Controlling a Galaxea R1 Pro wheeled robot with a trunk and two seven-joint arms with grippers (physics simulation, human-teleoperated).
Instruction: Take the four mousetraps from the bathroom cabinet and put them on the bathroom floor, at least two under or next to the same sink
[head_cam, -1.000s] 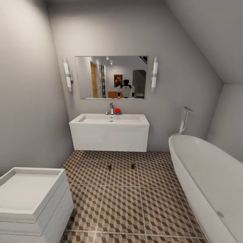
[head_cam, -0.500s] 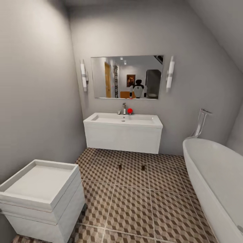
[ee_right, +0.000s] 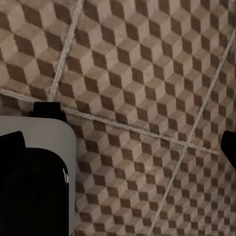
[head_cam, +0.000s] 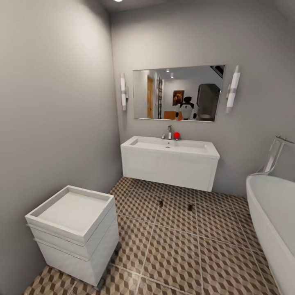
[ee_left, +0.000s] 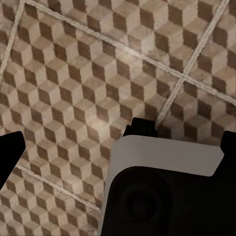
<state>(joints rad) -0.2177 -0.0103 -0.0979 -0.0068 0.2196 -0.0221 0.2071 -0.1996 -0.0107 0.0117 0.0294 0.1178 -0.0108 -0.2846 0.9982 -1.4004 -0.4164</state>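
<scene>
Grey walls close in a small bathroom, and we look across the bathroom floor (head_cam: 172, 250), its large tiles printed with a brown-and-beige cube pattern and split by pale grout lines. Against the far wall we see the bathroom sink (head_cam: 170, 146), a white rectangular basin on a white vanity, with a chrome faucet (head_cam: 169, 132) at its back edge and a small red object (head_cam: 176, 135) just beside the faucet. Above it hangs a wide mirror (head_cam: 179, 93) flanked by two tube lights; in the glass we make out the robot's white-and-black reflection (head_cam: 187, 109).

Two mousetraps lie on the tiles under the vanity, near its front edge: one to the left (head_cam: 161, 203) and one to the right (head_cam: 189, 207), apart from each other. They are too small for us to read their detail.

At near left stands a low white cabinet (head_cam: 73, 233) with a recessed top, close to the left wall. At right, the white bathtub (head_cam: 272, 221) curves along the edge, with a chrome filler (head_cam: 273, 155) behind it.

In the wrist views we see the left claw (ee_left: 118, 142) and the right claw (ee_right: 120, 140) over bare patterned tile, dark fingertips at opposite edges of each picture, so both stand wide apart and hold nothing.
</scene>
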